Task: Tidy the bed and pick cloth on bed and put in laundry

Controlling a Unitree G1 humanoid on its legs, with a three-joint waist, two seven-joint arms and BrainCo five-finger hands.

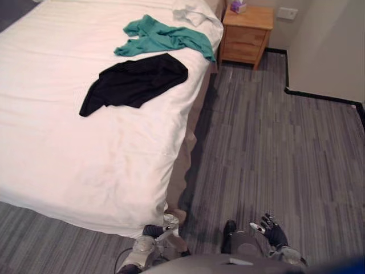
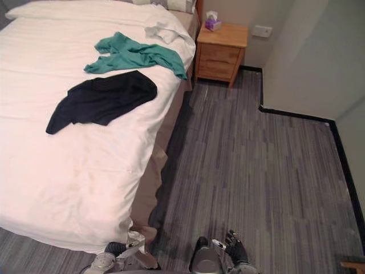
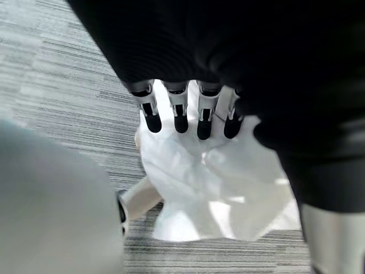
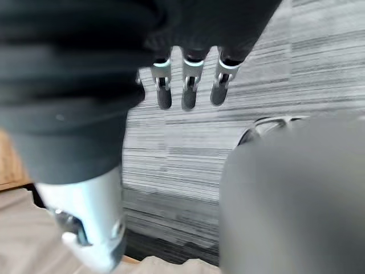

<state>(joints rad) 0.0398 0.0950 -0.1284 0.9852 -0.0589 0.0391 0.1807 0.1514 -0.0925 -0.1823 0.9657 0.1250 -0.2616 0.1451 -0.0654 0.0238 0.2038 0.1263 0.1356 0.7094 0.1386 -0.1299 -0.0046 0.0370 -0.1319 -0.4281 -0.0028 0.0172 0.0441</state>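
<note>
Black cloth (image 1: 134, 83) and teal cloth (image 1: 162, 37) are lying on the bed (image 1: 68, 160), well ahead of the left robot hand (image 3: 204, 114) and right robot hand (image 1: 272, 231), both hanging spread and empty. Reaching from this far is likely risking a missed grasp.

The carpet (image 1: 268, 148) lies bare from six o'clock up to one o'clock, an open lane beside the bed (image 1: 68, 160), whose side and near corner block everything from seven round to twelve. The sheet is bare at nine o'clock; a black garment (image 1: 134, 83) and a green garment (image 1: 162, 37) lie close together at eleven. At one o'clock a wooden nightstand (image 1: 245, 34) closes the lane's far end, just beside the bed — the wall (image 1: 325, 51) bounds it from one to three.
</note>
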